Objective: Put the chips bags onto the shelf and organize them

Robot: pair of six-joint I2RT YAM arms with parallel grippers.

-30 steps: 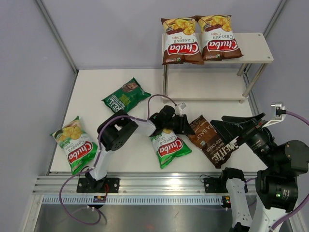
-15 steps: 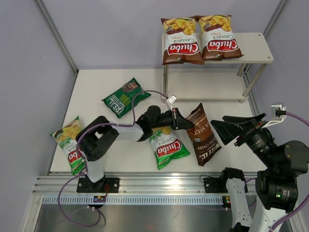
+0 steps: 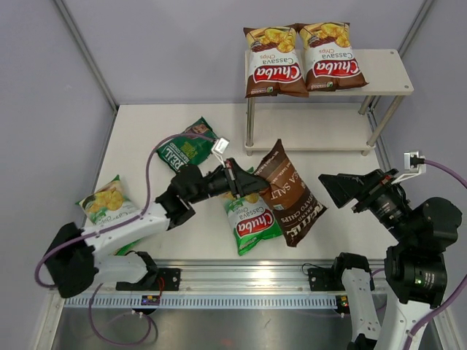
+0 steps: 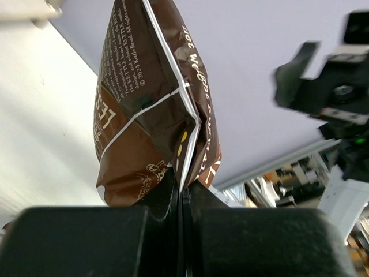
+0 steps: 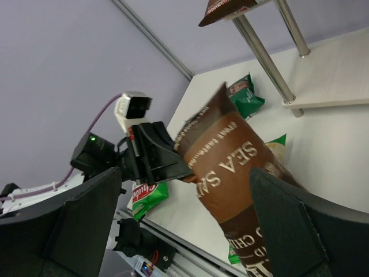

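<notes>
My left gripper (image 3: 244,182) is shut on the top seam of the dark-brown Kettle bag (image 3: 288,193), which hangs tilted above the table. In the left wrist view the seam is pinched between the closed jaws (image 4: 183,184), with the Kettle bag (image 4: 150,98) standing above them. My right gripper (image 3: 343,188) is open just right of that bag, which fills the gap in the right wrist view (image 5: 230,167). Two brown Chuba bags (image 3: 273,65) (image 3: 332,58) lie on the shelf's top board (image 3: 387,73). One light-green Chuba bag (image 3: 255,222) lies under the held bag.
A second light-green Chuba bag (image 3: 109,208) lies at the table's left edge, partly under my left arm. The dark-green REAL bag (image 3: 182,149) lies behind the left arm. The shelf's lower board (image 3: 314,131) is bare. Its silver legs (image 3: 249,120) stand near the held bag.
My left gripper closed on the Kettle bag's top and lifted it off the table, carrying it left and toward the shelf. The left arm stretched out higher. The right gripper stayed open.
</notes>
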